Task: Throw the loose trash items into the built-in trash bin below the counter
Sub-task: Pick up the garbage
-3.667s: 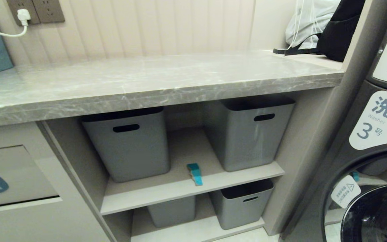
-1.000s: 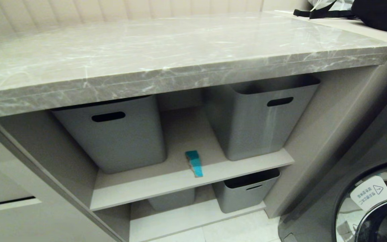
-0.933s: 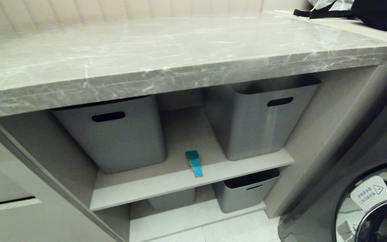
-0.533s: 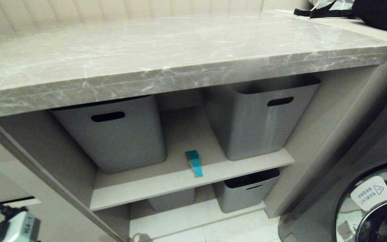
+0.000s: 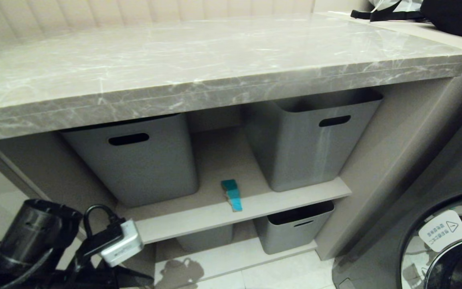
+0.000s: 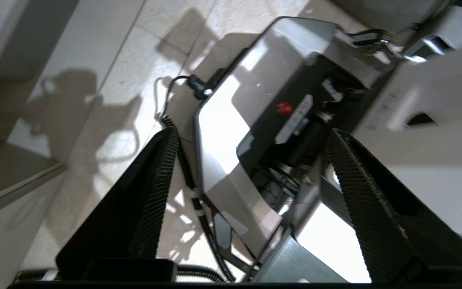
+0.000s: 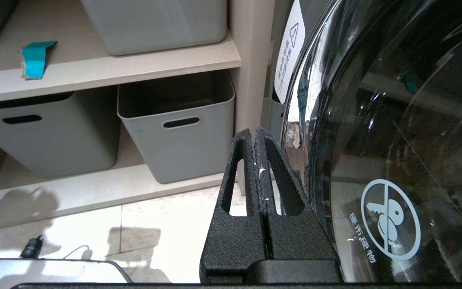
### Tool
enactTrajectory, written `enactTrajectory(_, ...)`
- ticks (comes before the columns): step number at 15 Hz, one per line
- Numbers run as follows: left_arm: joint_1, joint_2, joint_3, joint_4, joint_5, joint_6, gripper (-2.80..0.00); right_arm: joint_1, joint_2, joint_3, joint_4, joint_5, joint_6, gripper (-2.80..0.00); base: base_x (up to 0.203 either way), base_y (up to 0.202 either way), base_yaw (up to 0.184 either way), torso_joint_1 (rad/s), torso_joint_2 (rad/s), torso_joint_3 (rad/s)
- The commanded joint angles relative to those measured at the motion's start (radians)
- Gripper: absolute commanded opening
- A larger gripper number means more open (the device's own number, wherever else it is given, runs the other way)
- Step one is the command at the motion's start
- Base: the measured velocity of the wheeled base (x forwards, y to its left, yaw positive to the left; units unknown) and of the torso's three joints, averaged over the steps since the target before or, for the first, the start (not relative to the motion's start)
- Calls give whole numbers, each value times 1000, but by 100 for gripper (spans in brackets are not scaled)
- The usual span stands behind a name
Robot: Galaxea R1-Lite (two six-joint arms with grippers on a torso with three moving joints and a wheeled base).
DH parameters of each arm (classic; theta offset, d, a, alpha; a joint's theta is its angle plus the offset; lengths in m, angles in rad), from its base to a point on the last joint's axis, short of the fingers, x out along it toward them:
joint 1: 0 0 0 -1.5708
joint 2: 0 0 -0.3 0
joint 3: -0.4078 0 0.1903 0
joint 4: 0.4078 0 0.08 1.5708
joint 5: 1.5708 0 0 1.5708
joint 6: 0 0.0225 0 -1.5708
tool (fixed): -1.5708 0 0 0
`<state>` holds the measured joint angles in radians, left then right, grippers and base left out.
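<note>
— Where is the trash?

— One crumpled teal-blue wrapper [image 5: 232, 195] lies on the upper shelf [image 5: 199, 220] under the marble counter [image 5: 199, 72], near the shelf's front edge, between the two grey tubs [image 5: 134, 160] that stand on that shelf. It touches neither tub. The right wrist view shows it too [image 7: 34, 58].

— And the arms?

— The left arm [image 5: 42, 241] shows low beside the shelf's left end, well apart from the wrapper. Its gripper [image 6: 251, 144] points down over the robot's own base [image 6: 255, 132] and the tiled floor [image 6: 106, 100], fingers [image 6: 155, 188] spread wide with nothing between them.

— The right one?

— The right gripper [image 7: 256, 138] hangs below the shelf, beside the washer's dark glass door [image 7: 395, 140], fingers pressed together, seemingly on nothing.
</note>
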<state>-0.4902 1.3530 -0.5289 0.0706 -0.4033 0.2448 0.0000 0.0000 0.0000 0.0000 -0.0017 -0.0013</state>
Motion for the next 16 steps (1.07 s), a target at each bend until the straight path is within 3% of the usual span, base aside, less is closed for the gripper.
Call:
enactTrajectory(1,-24,138,-62,1,26,-7,0,0,0,0,0,0,0,-280,0,0,0,0,0,0)
enactTrajectory(7,-194,431,-266,-91,187,-98,0,0,0,0,0,0,0,-280,0,0,0,0,0,0)
enactTrajectory(10,-250,552,-407,-105,288,-233,0,0,0,0,0,0,0,-280,0,0,0,0,0,0)
enactTrajectory(12,-275,631,-517,-101,359,-401,0,0,0,0,-1,0,0,-280,0,0,0,0,0,0)
enactTrajectory(13,-282,663,-563,-96,388,-456,0,0,0,0,0,0,0,-280,0,0,0,0,0,0)
enactTrajectory(16,-300,752,-726,-45,519,-542,0,0,0,0,0,0,0,-280,0,0,0,0,0,0)
